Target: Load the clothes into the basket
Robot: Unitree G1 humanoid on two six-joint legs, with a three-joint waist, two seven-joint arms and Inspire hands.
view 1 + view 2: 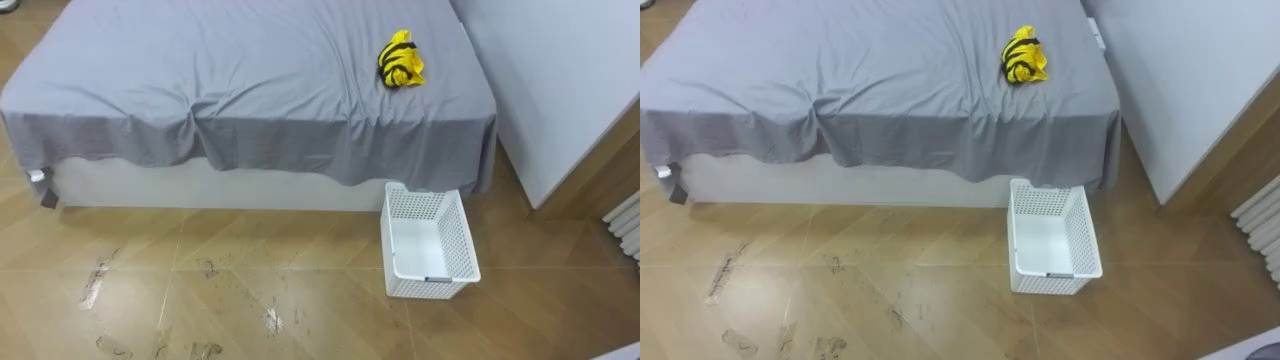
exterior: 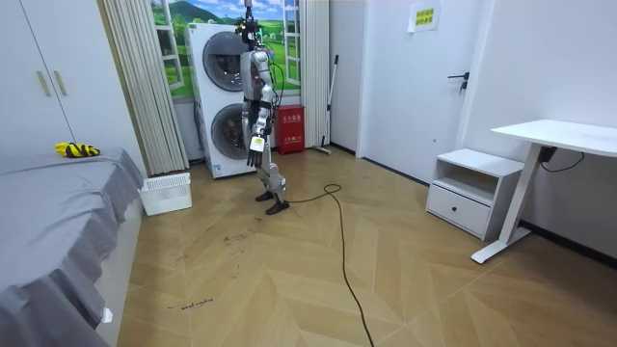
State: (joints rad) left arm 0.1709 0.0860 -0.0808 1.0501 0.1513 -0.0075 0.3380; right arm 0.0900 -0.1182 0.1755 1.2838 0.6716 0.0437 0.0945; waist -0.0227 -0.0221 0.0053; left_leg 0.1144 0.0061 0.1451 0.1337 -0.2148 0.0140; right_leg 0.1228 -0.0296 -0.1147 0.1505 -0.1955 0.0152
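As the yellow-black garment (image 1: 400,60) at 1 o'clock on the bed (image 1: 200,60) looks soft and light, pinch its bunched crest; left robot hand (image 2: 256,145) is open.

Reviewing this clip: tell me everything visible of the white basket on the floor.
The white rectangular plastic basket is open-topped, its walls pierced with rows of small holes, its inner bottom plain. It stands upright and empty on the wooden floor, close beside the grey-sheeted bed, near one corner. Whether its far rim touches the bed cannot be told.
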